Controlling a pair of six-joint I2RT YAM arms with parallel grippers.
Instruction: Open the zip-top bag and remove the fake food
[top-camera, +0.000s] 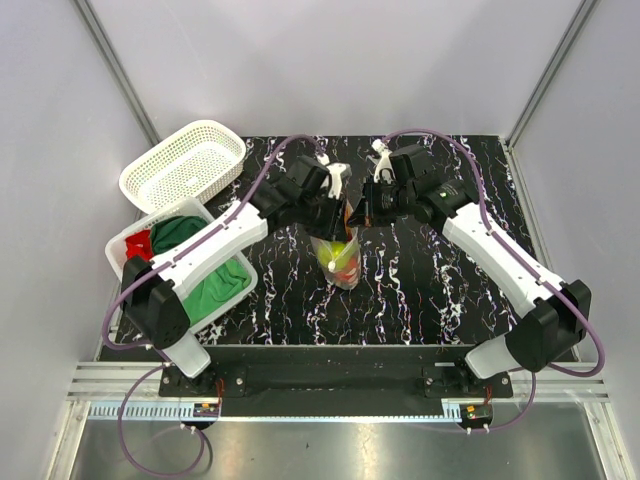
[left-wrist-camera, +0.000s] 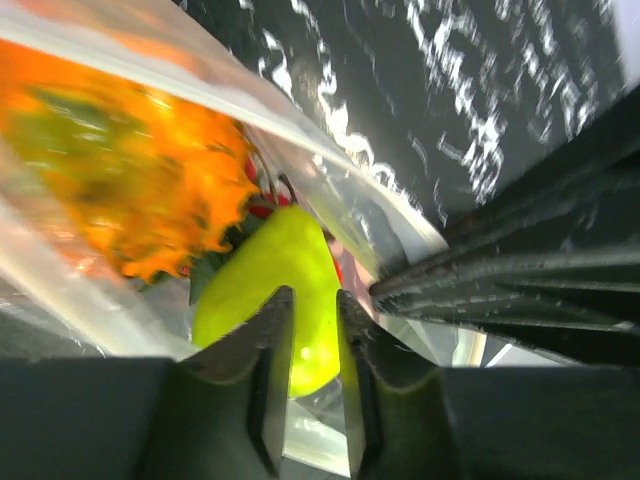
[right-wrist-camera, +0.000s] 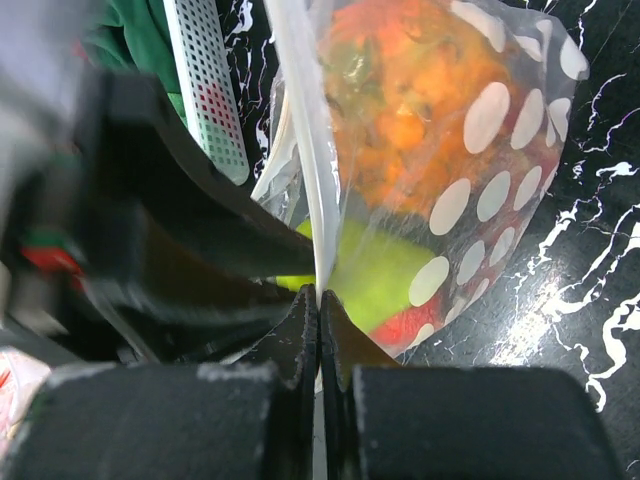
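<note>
The zip-top bag (top-camera: 340, 262) hangs upright over the black marbled table, clear with white dots (right-wrist-camera: 480, 115). Inside it are the fake food pieces: a yellow-green pear (left-wrist-camera: 270, 270), an orange bumpy piece (right-wrist-camera: 400, 110) and a red fruit (right-wrist-camera: 425, 322). My right gripper (right-wrist-camera: 318, 292) is shut on the bag's white top strip and holds that side up. My left gripper (left-wrist-camera: 315, 292) is down in the bag's mouth, its jaws a narrow gap apart. The pear lies just beyond the tips, wider than the gap. Both grippers meet above the bag (top-camera: 350, 212).
A white perforated basket (top-camera: 185, 165) stands at the back left. In front of it a white bin (top-camera: 112, 248) holds a green cloth (top-camera: 215, 285) and a red cloth (top-camera: 138, 243). The bin's perforated wall (right-wrist-camera: 205, 80) is to the left of the bag.
</note>
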